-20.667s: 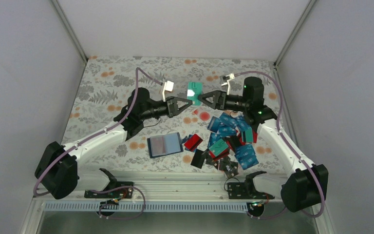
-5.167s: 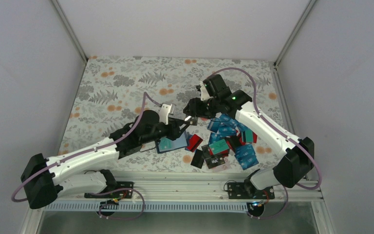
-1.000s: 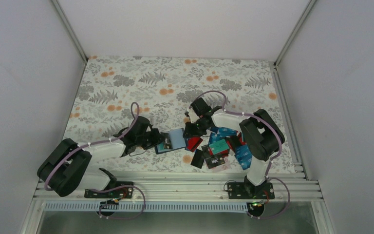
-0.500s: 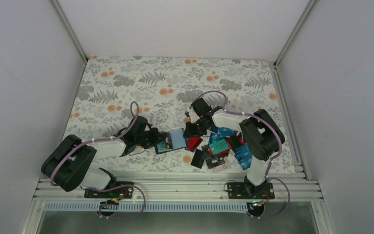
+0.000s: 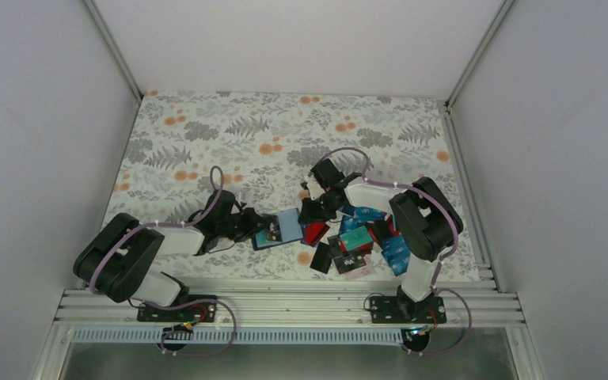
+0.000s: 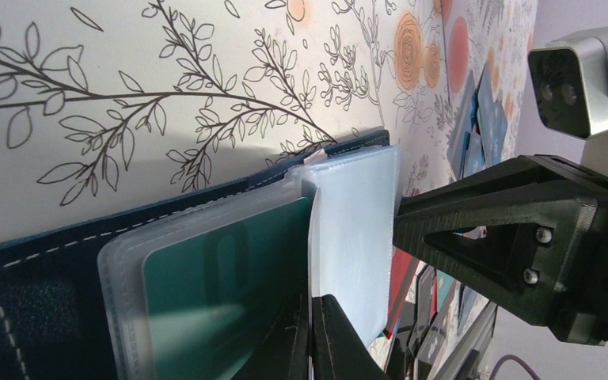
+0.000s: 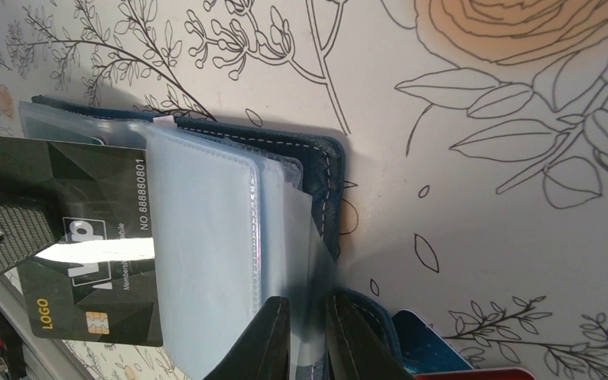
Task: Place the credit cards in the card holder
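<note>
Left elbow nearer card holder

The card holder, navy with pale stitching, is laid open on the bench, with its clear sleeves fanned up. A teal card is seated in one sleeve. A black card, printed with a chip and logo, is held with one edge against a sleeve. The remaining credit cards are heaped just beside the holder, on its right.
</note>
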